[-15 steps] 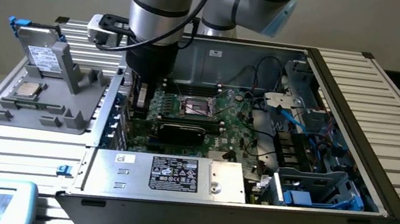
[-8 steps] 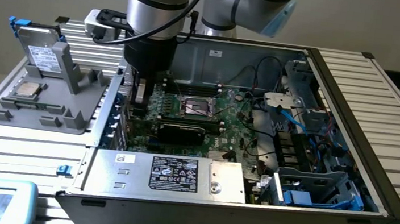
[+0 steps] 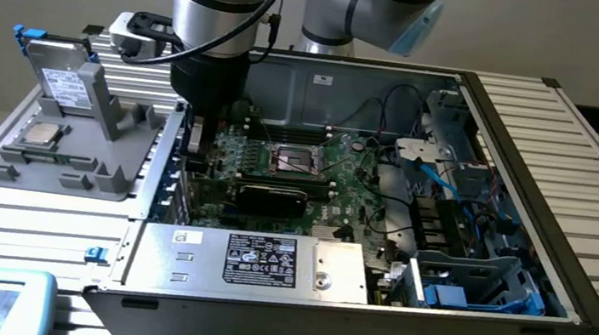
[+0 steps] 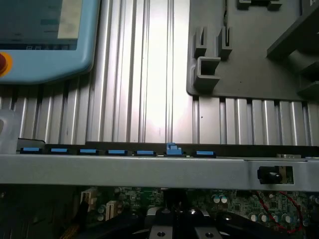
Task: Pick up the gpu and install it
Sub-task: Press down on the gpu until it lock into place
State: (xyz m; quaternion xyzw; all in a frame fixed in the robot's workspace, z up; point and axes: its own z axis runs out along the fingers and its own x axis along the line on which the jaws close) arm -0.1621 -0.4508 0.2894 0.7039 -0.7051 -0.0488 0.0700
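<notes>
Showing no text clear enough to read. Carrying a black label (image 3: pixel 261 259) with white print and small certification-style marks on the silver power supply box (image 3: pixel 208 259) at the near edge of the open computer case (image 3: pixel 516 271), the wording staying too small to make out. Bearing a pale label (image 3: pixel 62 84) with illegible lines on the upright drive (image 3: pixel 68 79) in the grey holder (image 3: pixel 71 165).

robotics lab | slatted aluminium bench (image 3: pixel 575 158) | open PC case (image 3: pixel 485 327)
</notes>
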